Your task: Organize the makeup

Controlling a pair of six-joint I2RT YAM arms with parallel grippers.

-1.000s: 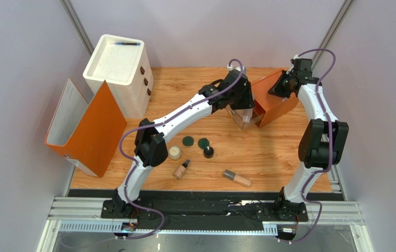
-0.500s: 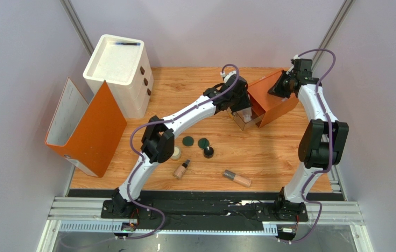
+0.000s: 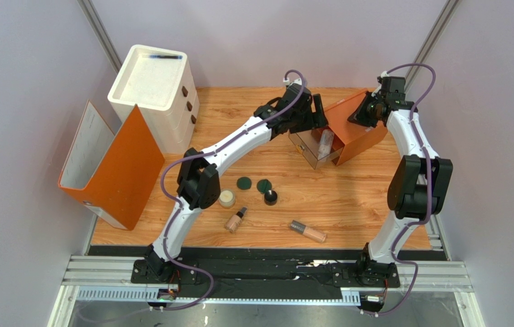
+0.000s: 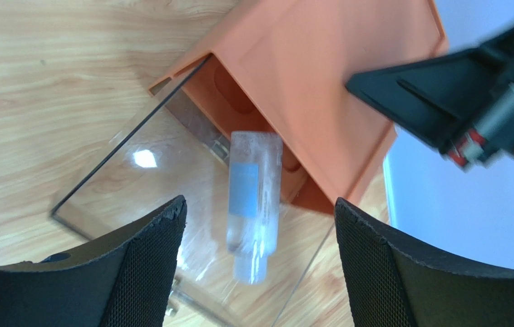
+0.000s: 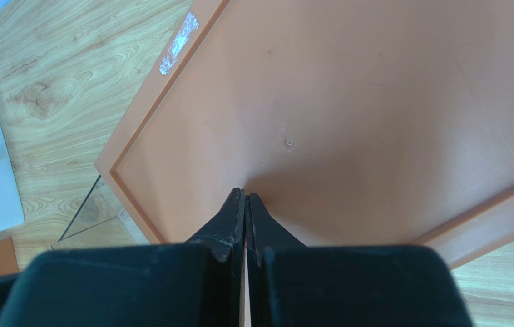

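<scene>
The clear tube [image 4: 253, 204] lies in the pulled-out clear drawer [image 4: 123, 184] of the orange drawer box [image 4: 307, 75]; it also shows in the top view [image 3: 326, 142]. My left gripper [image 4: 260, 202] is open and empty just above it, with the fingers apart on either side; in the top view it [image 3: 319, 114] hangs over the drawer. My right gripper [image 5: 245, 194] is shut, its tips resting on the box's orange top [image 5: 348, 102]. On the table lie two dark-green discs [image 3: 243, 182] [image 3: 264, 185], a black jar [image 3: 270, 198], a cream jar [image 3: 226, 198] and two beige tubes [image 3: 236, 220] [image 3: 307, 231].
A white drawer cabinet [image 3: 152, 95] stands at the back left. An open orange binder [image 3: 113, 167] stands at the left edge. The orange box [image 3: 355, 129] sits at the back right under my right arm.
My left gripper has risen a little and is still over the drawer. The clear tube now lies free in the drawer. The right arm has not moved.
</scene>
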